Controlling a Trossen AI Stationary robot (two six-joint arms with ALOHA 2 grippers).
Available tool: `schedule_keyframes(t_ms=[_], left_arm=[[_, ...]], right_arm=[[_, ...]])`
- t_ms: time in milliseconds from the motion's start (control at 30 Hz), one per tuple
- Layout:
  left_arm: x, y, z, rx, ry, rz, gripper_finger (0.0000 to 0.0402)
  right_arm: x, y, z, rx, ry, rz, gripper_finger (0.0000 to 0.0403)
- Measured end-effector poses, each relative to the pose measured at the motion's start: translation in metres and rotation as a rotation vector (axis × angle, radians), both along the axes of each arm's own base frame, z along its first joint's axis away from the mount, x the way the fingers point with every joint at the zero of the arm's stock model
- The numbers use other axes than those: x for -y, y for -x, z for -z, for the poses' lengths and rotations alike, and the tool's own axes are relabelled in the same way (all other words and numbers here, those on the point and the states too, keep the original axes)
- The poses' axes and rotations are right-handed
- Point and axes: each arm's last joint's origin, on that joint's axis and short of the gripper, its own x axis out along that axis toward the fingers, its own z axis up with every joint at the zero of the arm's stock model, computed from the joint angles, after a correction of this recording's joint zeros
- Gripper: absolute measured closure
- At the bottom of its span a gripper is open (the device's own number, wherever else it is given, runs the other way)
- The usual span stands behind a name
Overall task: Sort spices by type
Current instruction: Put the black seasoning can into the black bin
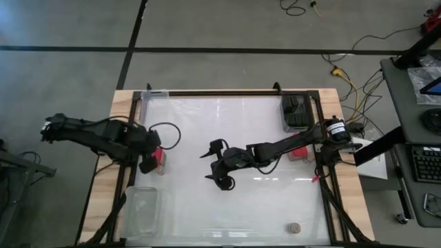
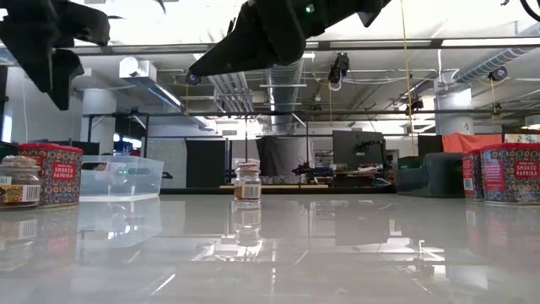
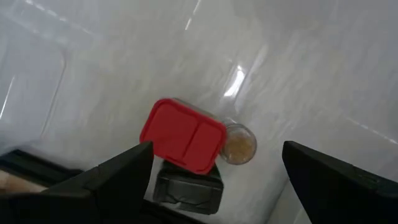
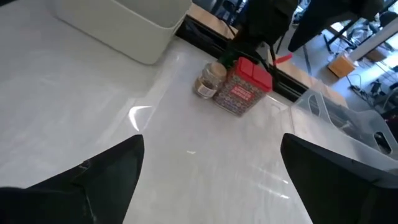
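Note:
My left gripper (image 1: 147,162) (image 3: 217,152) hovers open above a small cluster at the table's left side. The cluster is a red square-topped spice container (image 3: 183,135) (image 1: 159,160), a round tan-topped jar (image 3: 238,145) beside it and a black boxy container (image 3: 189,188) partly under the red lid's edge. All three stand on the table. My right gripper (image 1: 219,166) (image 4: 211,143) is open above the table's middle, over bare surface. Its wrist view shows the red container (image 4: 244,87) and the jar (image 4: 210,81) farther off. Another tan-topped jar (image 1: 294,226) stands near the near right corner. Red containers (image 1: 298,153) (image 2: 506,173) stand at the right side.
A clear plastic tray (image 1: 141,210) sits at the near left corner, and another clear tray (image 1: 154,97) at the far left corner. A dark box (image 1: 296,114) stands at the far right corner. A black frame (image 1: 227,93) runs around the table. The middle of the table is bare.

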Motion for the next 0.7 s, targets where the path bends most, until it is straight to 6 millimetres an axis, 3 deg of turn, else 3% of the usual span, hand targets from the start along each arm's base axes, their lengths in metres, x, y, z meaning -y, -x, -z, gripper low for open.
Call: schedule_keyframes(t_ms=[300,700], left_arm=[[0.011,-0.001,0.033,-0.202,-0.032,0.077,0.006],[0.016,-0.012,0.04,-0.353,-0.042,0.192,0.0059]], right_arm=[[0.002,-0.001,0.0,0.003,-0.035,0.028,0.0035],[0.002,-0.001,-0.001,0.015,-0.041,0.027,0.0035]])
